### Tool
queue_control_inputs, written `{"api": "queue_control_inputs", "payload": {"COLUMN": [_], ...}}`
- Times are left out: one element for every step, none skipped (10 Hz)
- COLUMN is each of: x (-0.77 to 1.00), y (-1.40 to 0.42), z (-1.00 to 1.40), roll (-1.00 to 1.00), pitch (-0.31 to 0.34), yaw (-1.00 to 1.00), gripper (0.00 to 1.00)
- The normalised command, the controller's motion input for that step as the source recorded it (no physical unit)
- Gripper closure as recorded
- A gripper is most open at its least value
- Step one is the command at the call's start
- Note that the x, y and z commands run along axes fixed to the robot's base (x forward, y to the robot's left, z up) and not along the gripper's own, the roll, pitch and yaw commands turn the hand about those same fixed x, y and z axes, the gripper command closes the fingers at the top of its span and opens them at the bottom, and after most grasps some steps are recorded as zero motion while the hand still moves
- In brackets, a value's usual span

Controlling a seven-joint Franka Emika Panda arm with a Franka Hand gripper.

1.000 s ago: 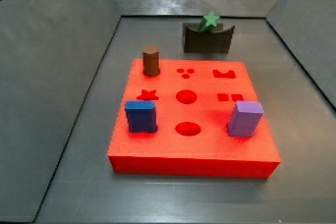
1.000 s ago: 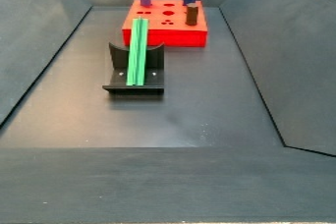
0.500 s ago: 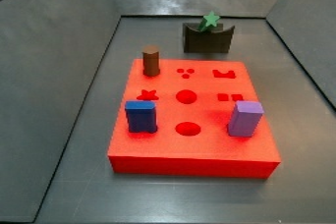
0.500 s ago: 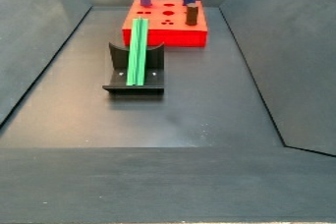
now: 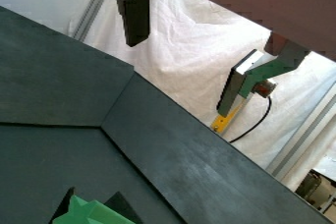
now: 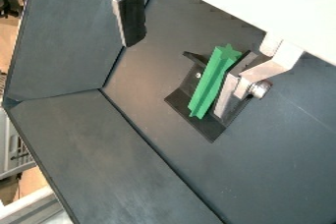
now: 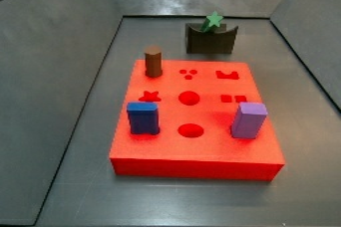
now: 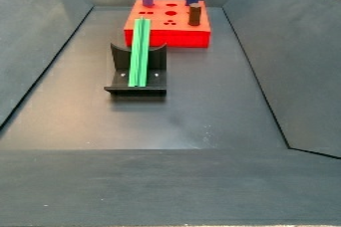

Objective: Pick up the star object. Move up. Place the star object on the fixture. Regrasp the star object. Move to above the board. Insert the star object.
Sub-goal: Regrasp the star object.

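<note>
The pincer (image 6: 191,41) hangs released and empty, its two fingers (image 6: 129,14) spread wide, high above the table (image 8: 200,112) and outside both side views. Below it, framed between the fingers in a wrist view, the star object (image 6: 210,79) lies in the notch of the fixture (image 6: 184,88). The board (image 7: 194,131), well beyond the fixture from the pincer, carries the brown round peg (image 7: 154,63), blue peg (image 7: 143,117) and purple peg (image 7: 249,120).

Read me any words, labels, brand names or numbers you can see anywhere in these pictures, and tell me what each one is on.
None: no readable text on the board, the fixture, the star object or the pegs. The gripper, open and holding nothing above the floor, shows no marking.
</note>
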Motion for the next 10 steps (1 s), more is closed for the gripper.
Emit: {"api": "queue_control_inputs", "payload": {"x": [0.41,0.41,0.41,0.41,0.15,0.15,0.17,0.18,0.19,0.20], "y": [-0.05,-0.05,-0.05,-0.05,0.04,0.05,0.04,0.03,0.02,0.02], "z": [-0.03,-0.03,-0.03,-0.03,-1.00,-1.00,-1.00,-1.00,-1.00,-1.00], "roll": [0.13,0.13,0.13,0.13,0.14,0.15,0.15,0.13,0.12,0.12], "pitch": [0.065,0.065,0.065,0.065,0.095,0.092,0.057,0.042,0.031,0.013], "yaw": [0.10,0.10,0.10,0.10,0.17,0.17,0.18,0.18,0.16,0.15], "gripper": [0.00,0.00,0.00,0.00,0.00,0.00,0.00,0.00,0.00,0.00]}}
